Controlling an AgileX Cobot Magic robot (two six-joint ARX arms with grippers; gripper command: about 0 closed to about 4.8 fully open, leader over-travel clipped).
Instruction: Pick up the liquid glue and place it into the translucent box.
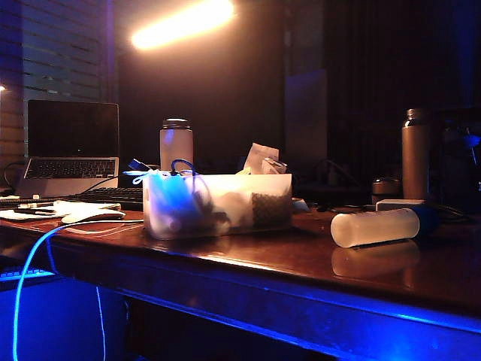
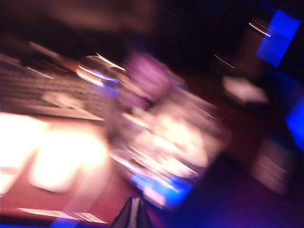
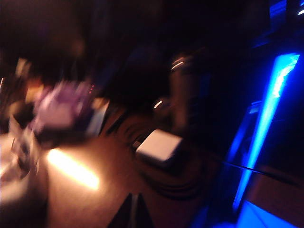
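The glue bottle (image 1: 376, 227) lies on its side on the table (image 1: 301, 263), well right of the plastic box (image 1: 218, 204). Left gripper (image 2: 133, 213) looks closed through blur; right gripper (image 3: 130, 211) is clenched, empty.

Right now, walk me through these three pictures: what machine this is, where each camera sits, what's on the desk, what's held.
It is a two-armed robot with pincer grippers. One camera stands off the arms at desk height: it shows the translucent box and the liquid glue lying on its side to the right. Neither arm appears there. The other two cameras ride the wrists; both pictures are blurred. The left gripper and right gripper show as dark tips at the picture's edge, both shut and holding nothing.
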